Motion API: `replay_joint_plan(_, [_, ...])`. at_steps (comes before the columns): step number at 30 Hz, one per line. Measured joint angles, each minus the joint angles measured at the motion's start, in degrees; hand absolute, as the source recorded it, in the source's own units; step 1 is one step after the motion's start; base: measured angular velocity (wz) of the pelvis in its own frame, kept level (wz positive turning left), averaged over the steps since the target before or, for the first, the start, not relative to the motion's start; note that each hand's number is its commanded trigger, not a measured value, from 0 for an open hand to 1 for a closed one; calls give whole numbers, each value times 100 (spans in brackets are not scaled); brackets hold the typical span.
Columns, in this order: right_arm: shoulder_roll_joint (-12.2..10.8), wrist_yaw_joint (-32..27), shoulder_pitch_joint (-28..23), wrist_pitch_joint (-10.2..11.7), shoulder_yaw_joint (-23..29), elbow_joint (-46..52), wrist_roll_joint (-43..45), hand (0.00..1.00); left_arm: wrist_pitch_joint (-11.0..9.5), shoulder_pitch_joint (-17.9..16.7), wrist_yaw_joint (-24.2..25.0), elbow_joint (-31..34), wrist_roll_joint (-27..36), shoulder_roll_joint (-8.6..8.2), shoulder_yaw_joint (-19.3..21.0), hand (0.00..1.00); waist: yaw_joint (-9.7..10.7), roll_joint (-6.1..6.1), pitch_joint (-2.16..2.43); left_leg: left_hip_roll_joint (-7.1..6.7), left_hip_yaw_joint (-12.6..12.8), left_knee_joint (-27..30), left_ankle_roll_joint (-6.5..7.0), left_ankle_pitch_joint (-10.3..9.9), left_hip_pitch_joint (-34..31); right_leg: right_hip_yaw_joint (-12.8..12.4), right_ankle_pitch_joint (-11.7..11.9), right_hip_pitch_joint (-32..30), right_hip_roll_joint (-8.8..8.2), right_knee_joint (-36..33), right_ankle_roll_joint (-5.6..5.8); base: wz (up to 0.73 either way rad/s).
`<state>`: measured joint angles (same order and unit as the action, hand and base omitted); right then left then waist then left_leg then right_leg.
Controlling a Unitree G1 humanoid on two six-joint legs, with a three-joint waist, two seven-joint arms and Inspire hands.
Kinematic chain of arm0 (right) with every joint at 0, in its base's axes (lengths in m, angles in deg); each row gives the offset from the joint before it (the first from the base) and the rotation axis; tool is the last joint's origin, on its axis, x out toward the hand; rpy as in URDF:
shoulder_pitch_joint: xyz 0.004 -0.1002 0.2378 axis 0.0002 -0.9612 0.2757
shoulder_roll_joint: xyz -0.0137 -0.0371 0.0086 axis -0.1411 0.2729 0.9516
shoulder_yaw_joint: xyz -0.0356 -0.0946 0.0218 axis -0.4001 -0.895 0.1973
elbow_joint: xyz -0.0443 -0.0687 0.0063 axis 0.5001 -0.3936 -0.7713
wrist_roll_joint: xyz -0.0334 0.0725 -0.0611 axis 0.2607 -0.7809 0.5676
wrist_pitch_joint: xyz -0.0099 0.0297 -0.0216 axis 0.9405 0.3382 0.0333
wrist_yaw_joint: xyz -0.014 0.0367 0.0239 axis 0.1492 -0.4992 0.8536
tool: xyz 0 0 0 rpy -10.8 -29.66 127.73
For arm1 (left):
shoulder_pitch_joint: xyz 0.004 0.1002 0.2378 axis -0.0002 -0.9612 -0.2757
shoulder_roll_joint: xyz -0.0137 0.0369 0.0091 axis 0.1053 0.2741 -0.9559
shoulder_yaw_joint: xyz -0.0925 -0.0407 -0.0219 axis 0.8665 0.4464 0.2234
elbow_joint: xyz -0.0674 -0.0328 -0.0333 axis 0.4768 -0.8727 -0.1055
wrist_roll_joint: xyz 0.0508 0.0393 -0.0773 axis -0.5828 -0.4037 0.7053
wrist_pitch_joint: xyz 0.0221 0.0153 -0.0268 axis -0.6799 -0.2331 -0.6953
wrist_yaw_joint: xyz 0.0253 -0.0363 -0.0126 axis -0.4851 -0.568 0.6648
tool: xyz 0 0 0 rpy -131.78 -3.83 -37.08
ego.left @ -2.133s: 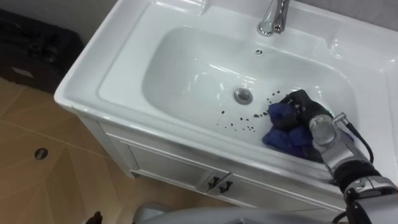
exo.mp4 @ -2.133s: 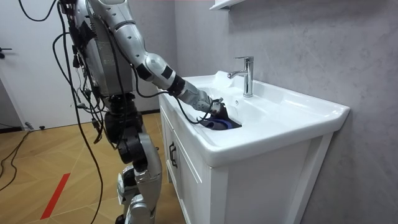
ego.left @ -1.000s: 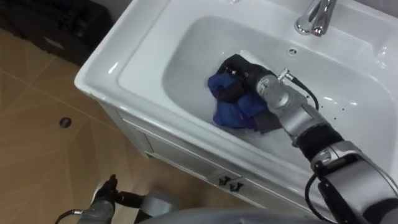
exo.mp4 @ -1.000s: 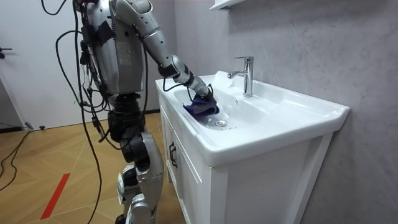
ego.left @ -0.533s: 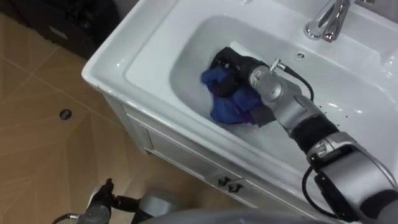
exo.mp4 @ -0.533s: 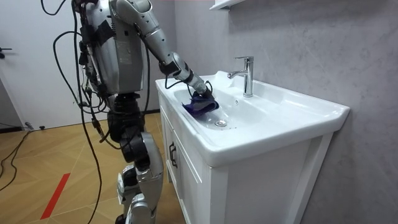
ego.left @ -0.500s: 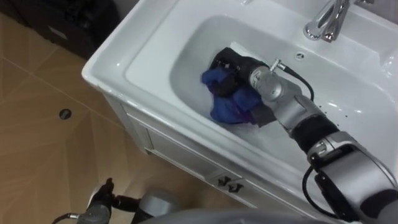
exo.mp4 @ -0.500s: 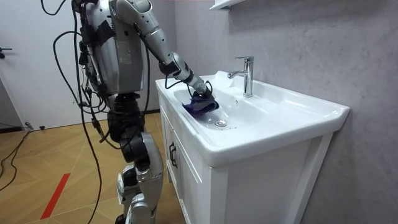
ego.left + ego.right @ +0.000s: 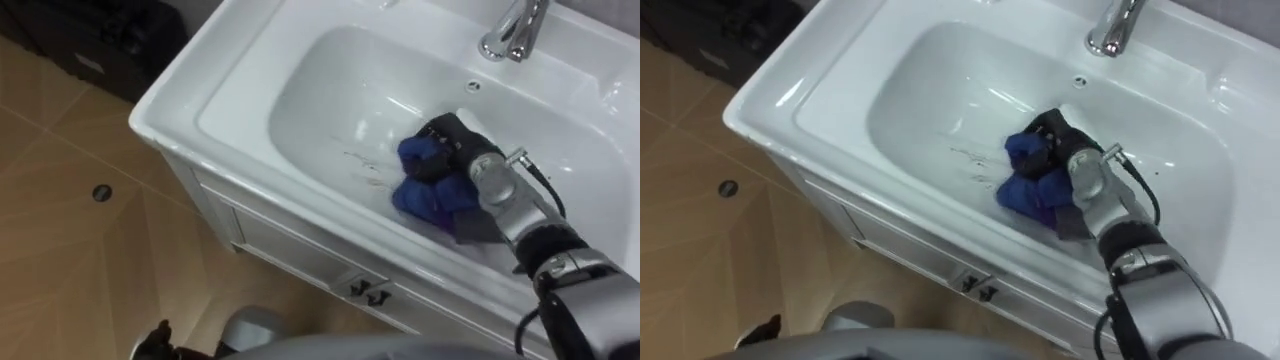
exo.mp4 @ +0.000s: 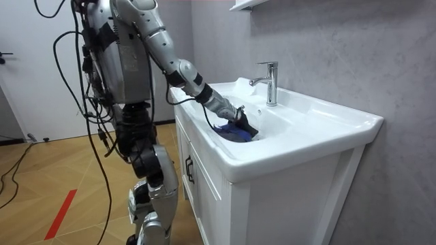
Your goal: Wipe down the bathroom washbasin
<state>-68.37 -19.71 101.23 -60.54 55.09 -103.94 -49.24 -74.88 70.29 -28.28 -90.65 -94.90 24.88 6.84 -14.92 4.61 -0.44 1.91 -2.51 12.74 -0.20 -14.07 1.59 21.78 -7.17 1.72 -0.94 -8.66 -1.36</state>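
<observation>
The white basin [image 9: 300, 95] is set in a white vanity, and I stand at its front. A crumpled blue cloth [image 9: 432, 198] lies on the basin floor, about midway across and near the front wall. My right hand [image 9: 450, 140], black, rests on top of the cloth with its fingers curled into it; the arm comes in from the lower right. The room view has the same hand [image 10: 238, 116] down in the bowl on the cloth [image 10: 230, 131]. Thin dark streaks [image 9: 362, 165] mark the basin floor left of the cloth. A dark bit of my left hand [image 9: 152, 342] shows at the bottom edge.
A chrome faucet [image 9: 512, 30] stands at the basin's back rim. The cabinet doors below carry two dark handles [image 9: 365, 290]. A black case [image 9: 90, 40] lies on the wooden floor to the left, with a small round floor fitting [image 9: 100, 192] nearby.
My right hand has dragged the blue cloth from the basin's left part to the right, toward the middle and front. Faint dark streaks show where it passed.
</observation>
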Motion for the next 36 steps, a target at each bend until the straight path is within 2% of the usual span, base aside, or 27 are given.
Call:
replay_joint_plan(2, [36,-111,-26,34,182,-123,-4,100,-3,-58,29,0,-91,2,29,0,140,-82,43,0,-7,-11,0,0,10,3,-1,21,-1,-1,1,2])
replay_joint_plan(3, [67,-153,-27,80,207,-191,-63,100,-20,-29,84,2,-90,6,45,0,214,-110,51,0,-20,-10,-1,0,12,2,-1,30,-2,-1,1,0])
replay_joint_plan(5, [110,-178,-33,124,316,-299,-112,100,-40,-20,169,63,-99,15,80,0,236,-131,63,-4,-23,-8,-4,5,24,-18,-2,40,-4,-1,0,0])
replay_joint_plan(9, [295,-229,-65,132,355,-350,-97,100,-54,-64,321,212,-111,53,251,0,300,-103,55,-51,-94,-7,12,46,14,-12,-18,45,-37,-6,19,10])
replay_joint_plan(12, [406,-293,-53,220,611,-565,-80,100,-54,-113,333,212,-89,78,261,0,375,-76,46,-91,-101,-13,48,78,69,56,-41,49,-99,-48,57,7])
replay_joint_plan(15, [513,-354,-33,268,815,-782,-171,100,-51,-242,348,316,-112,151,261,0,490,-3,22,-119,-117,-6,52,78,100,122,-62,125,-130,-38,93,11])
replay_joint_plan(19, [584,-407,-38,265,983,-818,-175,100,-39,-355,339,391,-147,203,275,0,554,75,28,-145,-116,-14,56,77,118,107,-71,137,-156,-58,113,1])
replay_joint_plan(22, [656,-442,-55,266,1118,-848,-12,100,-21,-412,305,371,-200,206,332,0,597,58,17,-166,-108,-16,62,80,161,107,-86,158,-192,-114,138,5])
replay_joint_plan(24, [660,-512,-30,278,1216,-868,22,100,-20,-469,247,380,-199,212,391,0,655,74,29,-169,-96,-69,96,95,202,104,-83,185,-196,-111,143,2])
replay_joint_plan(27, [662,-609,-20,347,1289,-984,12,100,-18,-556,228,383,-200,249,396,0,748,15,17,-171,-101,-128,113,97,333,117,-91,334,-200,-103,161,5])
replay_joint_plan(28, [664,-628,1,350,1313,-1035,10,100,-16,-551,228,383,-200,254,404,0,754,30,45,-172,-102,-140,116,96,375,125,-97,373,-204,-108,170,6])
replay_joint_plan(29, [663,-637,12,351,1379,-1076,12,100,-15,-543,236,383,-211,251,417,0,755,4,40,-173,-102,-142,116,95,403,136,-99,406,-207,-106,173,6])
replay_joint_plan(32, [664,-657,75,392,1490,-1195,-15,100,12,-549,236,383,-210,249,513,0,762,-12,68,-177,-102,-139,128,103,424,172,-101,433,-217,-112,176,3])
replay_joint_plan(36, [664,-666,106,410,1653,-1214,3,100,87,-641,231,387,-218,239,616,0,803,-38,72,-190,-103,-148,137,109,477,191,-108,481,-235,-115,189,2])
